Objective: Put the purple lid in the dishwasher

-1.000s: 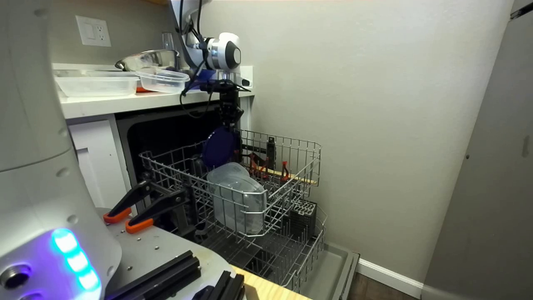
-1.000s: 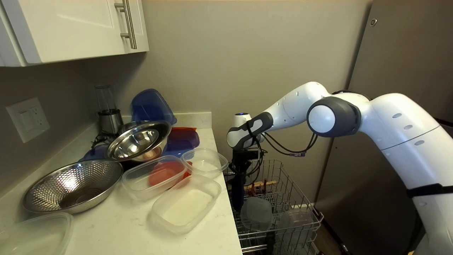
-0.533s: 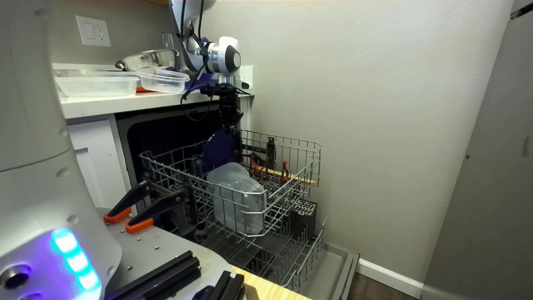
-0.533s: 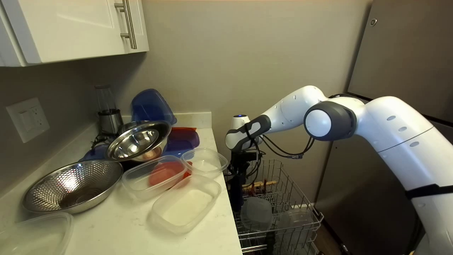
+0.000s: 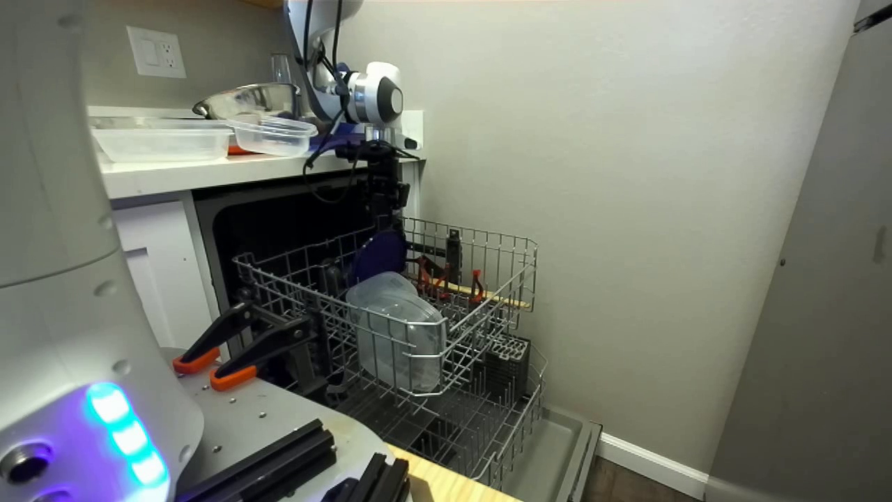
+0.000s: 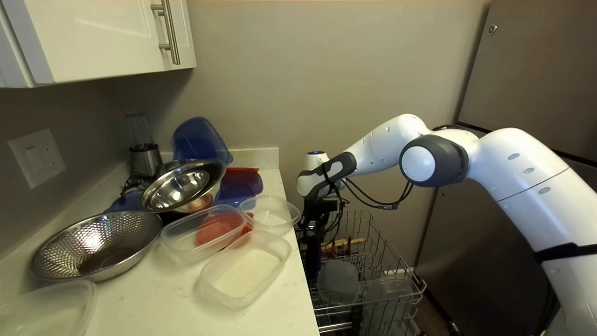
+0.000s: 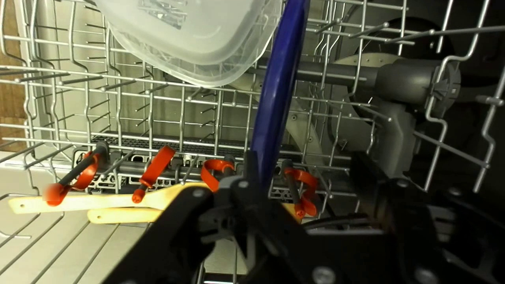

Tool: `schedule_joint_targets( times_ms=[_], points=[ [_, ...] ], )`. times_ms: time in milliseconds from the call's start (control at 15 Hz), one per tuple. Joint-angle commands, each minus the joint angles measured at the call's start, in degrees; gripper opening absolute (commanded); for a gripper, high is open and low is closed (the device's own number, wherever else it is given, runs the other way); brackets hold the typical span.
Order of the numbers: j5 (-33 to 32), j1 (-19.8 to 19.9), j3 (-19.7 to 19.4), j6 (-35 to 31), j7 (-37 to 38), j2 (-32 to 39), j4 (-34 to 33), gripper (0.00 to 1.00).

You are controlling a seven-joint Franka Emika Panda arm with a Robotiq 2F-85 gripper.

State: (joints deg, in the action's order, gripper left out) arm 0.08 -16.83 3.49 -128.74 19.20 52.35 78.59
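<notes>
Claw spread around the rim of the purple lid

The fingers stand well apart, with the lid's near end loose in the gap, close to one of them; whether they touch, I cannot tell. A broad space runs from the lid to the other finger. The lid is on edge with a slight lean in the upper rack of the dishwasher, its foot hidden in an exterior view behind clear containers. In the wrist view the containers lie just beside one face of the lid, and a grey pipe shows below, mostly on the other side. Red loops and pale utensils lie near the fingertips. In an exterior view the claw hangs over the rack, just past the edge of the counter, where clear tubs stand close to that edge; the wall rises beyond the rack.
</notes>
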Motion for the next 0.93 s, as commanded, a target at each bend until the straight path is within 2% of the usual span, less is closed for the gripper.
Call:
schedule_joint_targets(
  times_ms=[0, 133, 600, 867],
  points=[
    [-0.49, -0.31, -0.25, 0.08, -1.37, 0.03, -0.53, 0.94],
    [-0.49, -0.32, -0.24, 0.12, -1.38, -0.06, -0.61, 1.00],
    [-0.45, -0.45, -0.14, 0.40, -1.41, -0.08, -0.81, 1.00],
    [-2.12, -1.72, -1.29, 1.57, -0.36, -2.97, 0.47, 1.00]
  ],
)
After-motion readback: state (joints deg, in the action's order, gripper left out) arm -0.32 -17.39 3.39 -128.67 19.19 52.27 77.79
